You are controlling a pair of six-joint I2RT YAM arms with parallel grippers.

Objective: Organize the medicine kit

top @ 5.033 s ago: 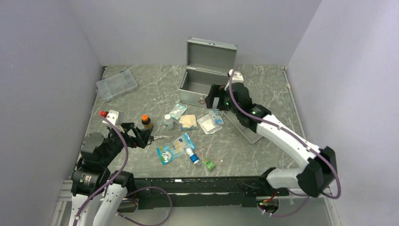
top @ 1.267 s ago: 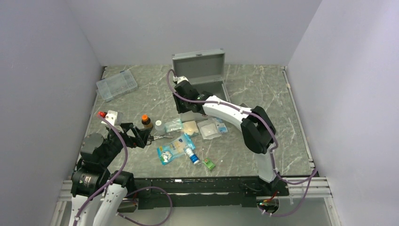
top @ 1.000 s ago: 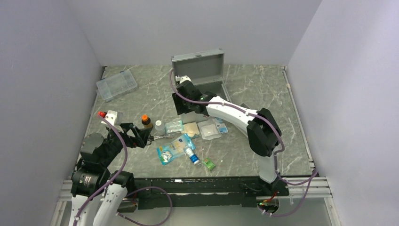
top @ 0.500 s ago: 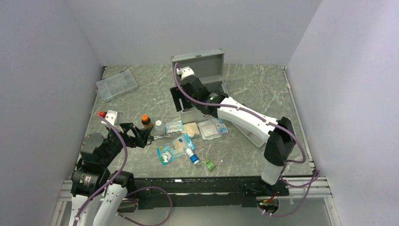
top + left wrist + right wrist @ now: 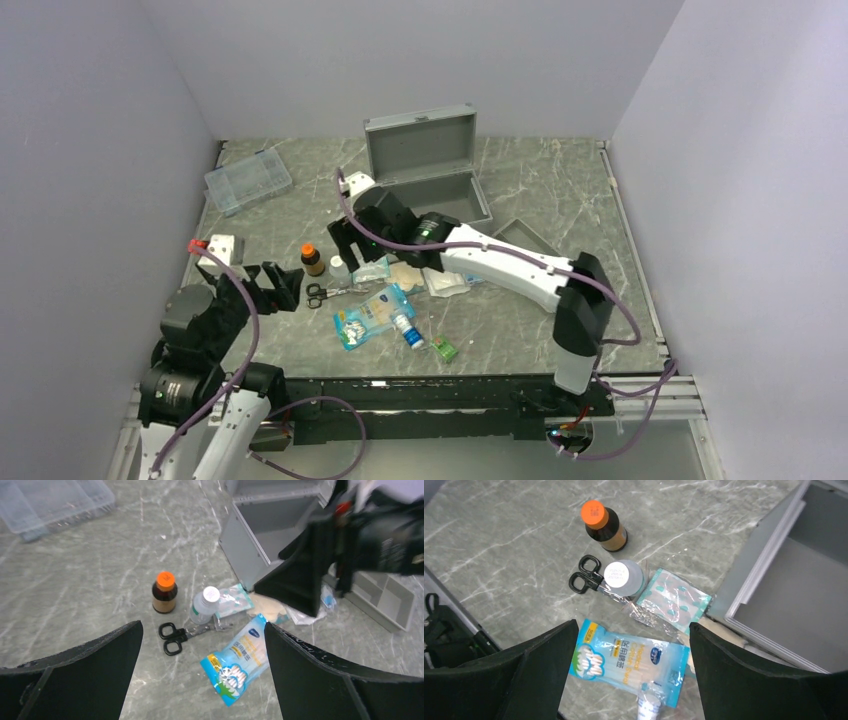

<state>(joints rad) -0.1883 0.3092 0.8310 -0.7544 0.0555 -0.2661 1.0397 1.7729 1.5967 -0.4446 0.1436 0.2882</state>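
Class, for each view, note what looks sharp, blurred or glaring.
Top external: even soft light, no glare on the table. Left wrist: the right arm is smeared, the brown bottle sharp. Right wrist: the scissors and white-capped bottle crisp.

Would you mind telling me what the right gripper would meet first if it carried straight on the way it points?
Likely the white-capped bottle, which stands just ahead of the open right gripper in its wrist view; the blue swab pack lies lower in that view. Depth is unclear.
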